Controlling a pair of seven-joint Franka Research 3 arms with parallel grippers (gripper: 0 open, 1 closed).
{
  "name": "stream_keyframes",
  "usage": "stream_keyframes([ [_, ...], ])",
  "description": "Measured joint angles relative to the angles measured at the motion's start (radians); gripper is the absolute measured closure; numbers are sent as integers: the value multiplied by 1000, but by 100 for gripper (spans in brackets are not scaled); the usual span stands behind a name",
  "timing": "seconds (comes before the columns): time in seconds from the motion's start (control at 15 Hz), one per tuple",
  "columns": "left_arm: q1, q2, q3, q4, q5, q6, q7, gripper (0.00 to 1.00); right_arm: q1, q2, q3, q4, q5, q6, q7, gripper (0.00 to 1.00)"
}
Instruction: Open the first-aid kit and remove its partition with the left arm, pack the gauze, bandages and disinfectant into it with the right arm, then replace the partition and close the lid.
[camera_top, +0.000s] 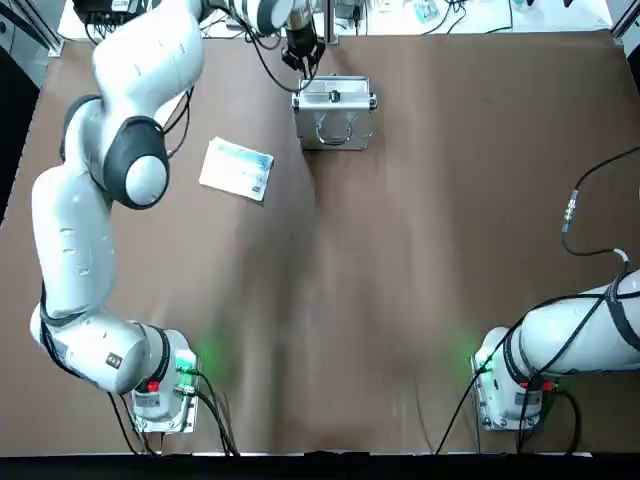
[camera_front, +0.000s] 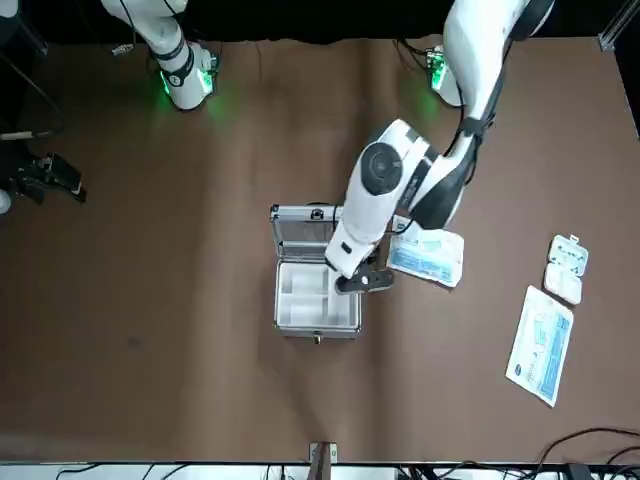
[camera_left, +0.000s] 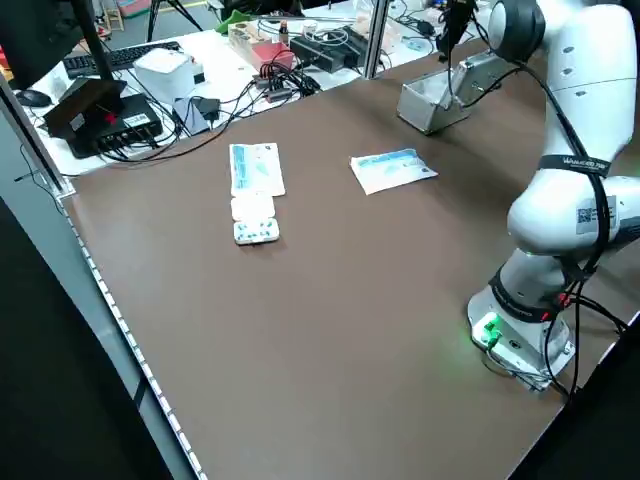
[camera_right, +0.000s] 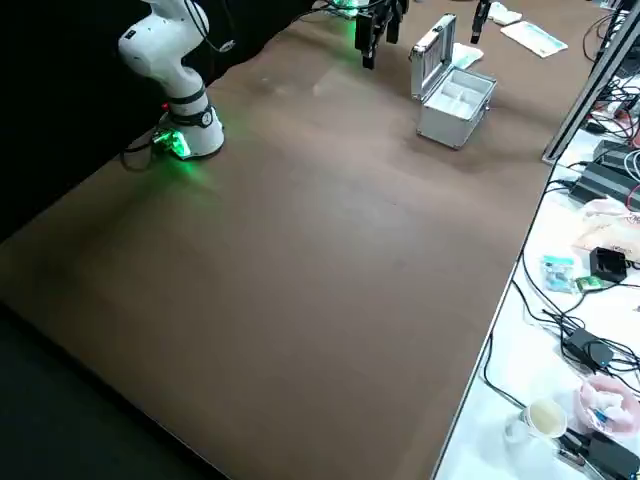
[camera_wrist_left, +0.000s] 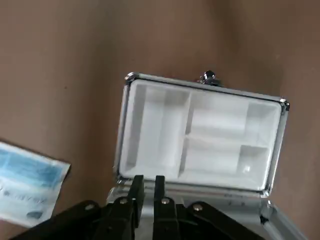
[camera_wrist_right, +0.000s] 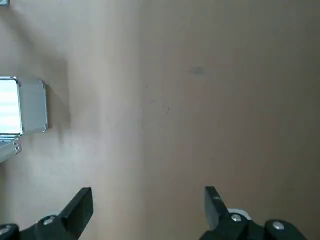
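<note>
Above the partition (camera_wrist_left: 200, 137), left end effector (camera_wrist_left: 146, 181) nearly closed, empty.

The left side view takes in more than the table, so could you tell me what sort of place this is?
Probably a robotics lab or workshop. Two white robot arms are bolted to a brown table, and a bench beside it is cluttered with a keyboard, cables and electronic boxes.

1 case (camera_front: 317, 300), 1 partition (camera_wrist_left: 200, 137), 3 packets (camera_front: 427, 255), 2 arms (camera_top: 90, 230).
</note>
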Motion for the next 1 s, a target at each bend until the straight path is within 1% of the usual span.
stream_keyframes([
  [0.13,16,-36,-2,0,-27,-61,12,85,0,0,0,0,0,-11,0,1],
  [0.2,20,-54,-4,1,-30,-97,13,93,0,0,-1,0,0,-16,0,1],
  [0.27,23,-72,-7,1,-34,-129,15,99,0,0,-3,0,-1,-17,0,1],
  [0.4,24,-109,-8,2,-68,-181,25,99,0,0,-3,-1,-1,-17,0,1],
  [0.53,24,-149,-9,2,-106,-257,40,99,0,0,-3,-4,-1,-13,0,1],
  [0.6,24,-168,-11,2,-127,-299,41,99,0,0,-3,-10,-1,-9,0,1],
  [0.67,23,-194,-27,1,-162,-376,42,99,0,0,-3,-26,-1,7,0,1],
  [0.8,18,-201,-56,-10,-170,-410,29,99,0,1,-3,-34,-1,15,1,1],
  [1.0,6,-199,-102,-60,-171,-404,-11,99,0,0,-3,-34,-1,16,0,1],
])
